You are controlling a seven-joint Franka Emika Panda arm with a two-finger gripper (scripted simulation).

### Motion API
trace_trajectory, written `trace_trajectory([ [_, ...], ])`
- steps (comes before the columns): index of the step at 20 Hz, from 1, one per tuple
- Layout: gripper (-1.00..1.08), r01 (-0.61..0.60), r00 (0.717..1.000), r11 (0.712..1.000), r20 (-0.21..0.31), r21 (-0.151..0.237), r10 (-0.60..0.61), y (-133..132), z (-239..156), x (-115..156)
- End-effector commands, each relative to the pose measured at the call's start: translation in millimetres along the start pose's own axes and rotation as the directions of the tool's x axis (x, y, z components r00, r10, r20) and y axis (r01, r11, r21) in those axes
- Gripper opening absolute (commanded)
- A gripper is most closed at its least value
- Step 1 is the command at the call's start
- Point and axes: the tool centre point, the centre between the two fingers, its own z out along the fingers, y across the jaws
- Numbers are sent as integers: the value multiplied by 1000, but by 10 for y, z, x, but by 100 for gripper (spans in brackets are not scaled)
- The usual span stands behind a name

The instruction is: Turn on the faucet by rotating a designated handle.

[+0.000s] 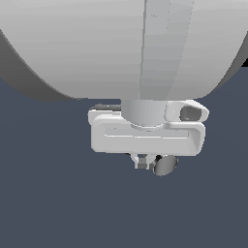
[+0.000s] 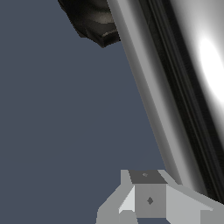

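The exterior view looks from close behind the arm (image 1: 121,43), whose pale bulk fills the upper half of the picture. It faces along the arm toward the gripper (image 1: 145,162), which hangs just below the white hand body, with a dark blue-grey ground behind everything.

The wrist view sits on the hand and looks past one finger (image 2: 146,197) at very short range. The chrome handle (image 2: 183,87) runs slantwise through the picture, nearly filling one side, and the black base (image 2: 94,22) shows at the edge.

Both views share the fingers and the handle (image 1: 165,165), tiny in the exterior view.
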Motion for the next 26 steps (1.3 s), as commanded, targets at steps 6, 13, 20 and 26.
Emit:
trace_trajectory([
  [6, -100, -14, 1000, 1000, -13, -1, 14, 405, -20, 94],
  [13, -100, -14, 1000, 1000, -13, -1, 14, 676, -21, 112],
  [20, -100, 3, 1000, 1000, -7, 0, -3, 720, -8, 264],
  [26, -100, 1, 1000, 1000, -8, 0, -1, 883, -11, 434],
])
